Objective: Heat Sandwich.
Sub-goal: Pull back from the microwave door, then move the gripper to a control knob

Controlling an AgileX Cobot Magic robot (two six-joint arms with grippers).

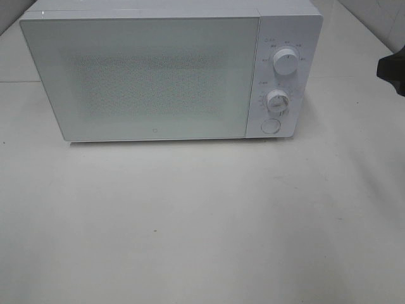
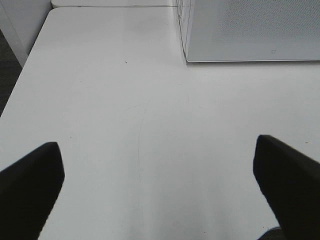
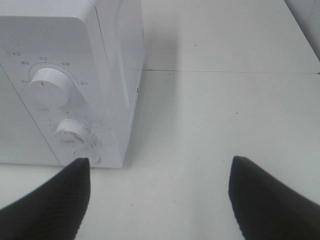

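High view: one microwave (image 1: pixel 166 75), door (image 1: pixel 126 101) shut, two knobs (image 1: pixel 285 63), one button (image 1: pixel 271 126). The sandwich is unseen, perhaps inside the microwave; this cannot be told.
Left wrist view: left gripper (image 2: pixel 160 195) spread, empty, front-left of the microwave.
Right wrist view: right gripper (image 3: pixel 160 200) spread, empty, before the microwave's controls.
Judged step: opening the door or starting the heat. The next move calls for the right gripper to reach the button or a knob.

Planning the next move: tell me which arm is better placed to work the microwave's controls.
Right, probably. The open right gripper faces the microwave knobs and round button; the open left gripper faces only the door corner and table.
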